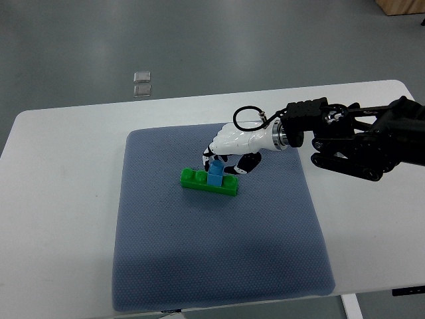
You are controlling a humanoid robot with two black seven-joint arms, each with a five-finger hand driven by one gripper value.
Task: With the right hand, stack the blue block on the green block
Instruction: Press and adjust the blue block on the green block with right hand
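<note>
One arm is in the shot, coming in from the right edge, black and jointed, with the white right robot hand [229, 149] reaching down toward the middle of the mat [199, 266]. And there's the blue block [215, 175], sitting right on top of the green block [210, 182], about the middle of its length, upright. The green block lies flat on the mat, running left to right with its right end a touch nearer. The hand's fingers [214, 157] curl down at the far side of the blue block, right up against its top edge, but whether they're pinching it or just touching it I cannot tell from this angle; the fingertips hide behind the block. A black cable loop arches over the wrist. The mat is blue-grey and covers part of the white worktop [60, 166]. Far off, beyond the worktop's far edge, two small pale squares [141, 83] lie on the grey floor, one behind the other.
</note>
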